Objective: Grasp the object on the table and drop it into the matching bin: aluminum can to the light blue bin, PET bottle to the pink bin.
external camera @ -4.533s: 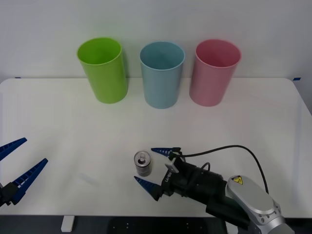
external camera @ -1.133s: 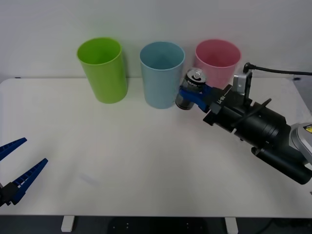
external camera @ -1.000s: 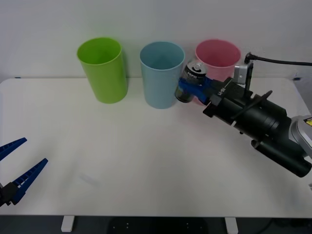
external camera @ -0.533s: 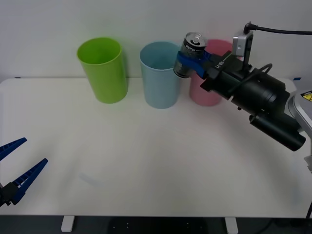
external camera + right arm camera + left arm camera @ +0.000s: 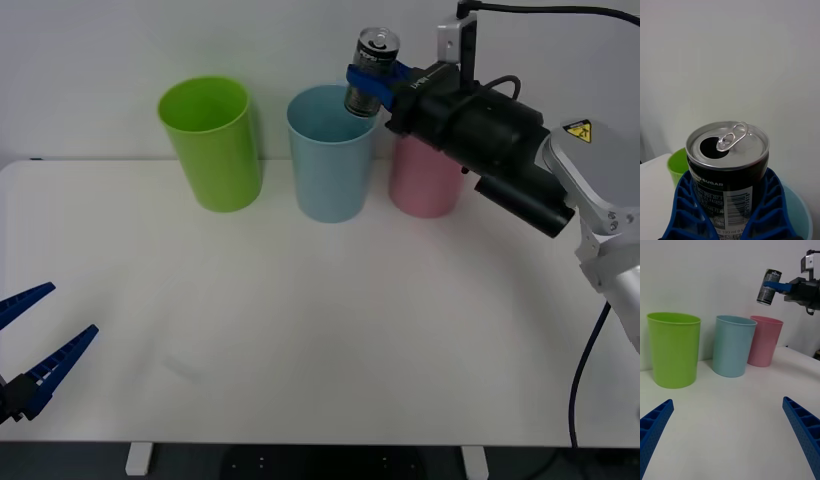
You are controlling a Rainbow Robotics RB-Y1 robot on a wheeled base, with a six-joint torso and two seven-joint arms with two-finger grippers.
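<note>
Over the white table [image 5: 300, 320], the light blue bin [image 5: 331, 150] stands between a lime green bin [image 5: 212, 142] and the pink bin [image 5: 425, 180]. Above its rim the right gripper [image 5: 372, 85] clamps the aluminum can [image 5: 370, 72] (dark body, opened pull-tab top). The left gripper [image 5: 35, 345] waits spread apart, raised above the table's front-left.

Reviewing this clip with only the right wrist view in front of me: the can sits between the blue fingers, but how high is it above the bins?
Observer: The aluminum can is held by the right gripper above rim level, over the near-right rim of the light blue bin.
Operator: Is it upright?
Observer: Slightly tilted, per the left wrist view.
Operator: And the other arm?
Observer: The left gripper is open, well above the table by its front-left edge.
</note>
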